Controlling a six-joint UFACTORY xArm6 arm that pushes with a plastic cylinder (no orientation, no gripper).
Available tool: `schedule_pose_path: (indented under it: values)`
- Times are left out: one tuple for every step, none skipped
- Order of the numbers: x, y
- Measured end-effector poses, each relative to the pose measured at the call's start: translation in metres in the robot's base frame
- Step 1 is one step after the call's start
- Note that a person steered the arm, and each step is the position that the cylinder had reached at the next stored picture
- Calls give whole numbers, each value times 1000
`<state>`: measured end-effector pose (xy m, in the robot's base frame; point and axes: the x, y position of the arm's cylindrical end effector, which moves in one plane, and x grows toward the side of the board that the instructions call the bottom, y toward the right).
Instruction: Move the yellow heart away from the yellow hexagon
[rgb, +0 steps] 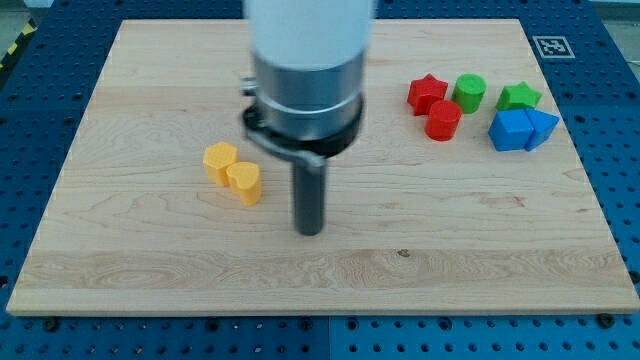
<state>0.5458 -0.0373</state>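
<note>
The yellow hexagon (220, 161) and the yellow heart (244, 182) sit touching each other left of the board's middle, the heart to the lower right of the hexagon. My tip (311, 229) rests on the board to the right of the heart and slightly lower, a short gap away from it. The arm's wide body rises above the tip toward the view's top.
At the view's upper right is a cluster: a red star (426, 93), a red cylinder (443, 120), a green cylinder (469, 92), a green star (519, 97) and two blue blocks (522, 129). The wooden board (150, 270) lies on a blue perforated table.
</note>
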Motion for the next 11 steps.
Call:
schedule_pose_path:
  values:
    - [0, -53]
    - [-13, -80]
    - [-20, -74]
    - [-41, -49]
    - [-53, -22]
    - [-59, -19]
    - [-59, -28]
    - [-66, -37]
    - [-84, -38]
    - [-105, -38]
    - [-130, -38]
